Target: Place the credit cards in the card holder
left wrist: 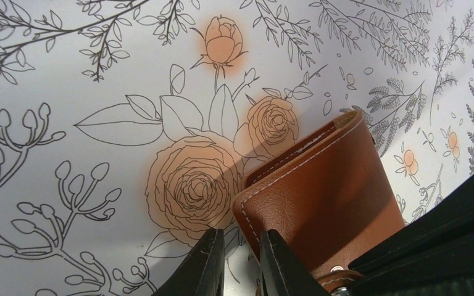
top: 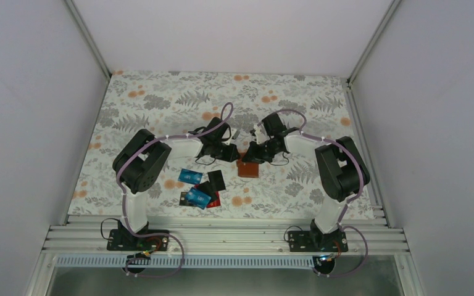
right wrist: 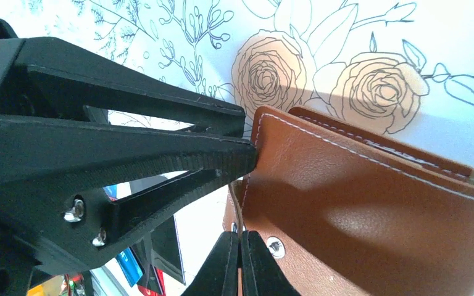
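- The table (top: 160, 105) wears a white cloth printed with grey ferns and orange roses. Plain white walls box it in on three sides. Aluminium rails (top: 222, 237) cross the bottom of the overhead view, where my two bases are bolted.
- The card holder (top: 247, 168) shows as a small brown patch at the centre of the overhead frame, with both my hands at it.
- The credit cards (top: 199, 188) lie in a loose cluster to the lower left of the holder and apart from it: blue, black and red.
- My left gripper (left wrist: 241, 237) is nearly closed, pinching a corner of the holder's brown cover. Both wrist views show one finger behind the cover and one in front.
- My right gripper (right wrist: 241, 237) is pressed nearly together at the bottom of its own frame, just beside a metal snap (right wrist: 276, 246) on the holder. I see the thin edge of a brown flap between its fingers.
- The white stitching and the layered upper edge of the holder show only in the wrist views.
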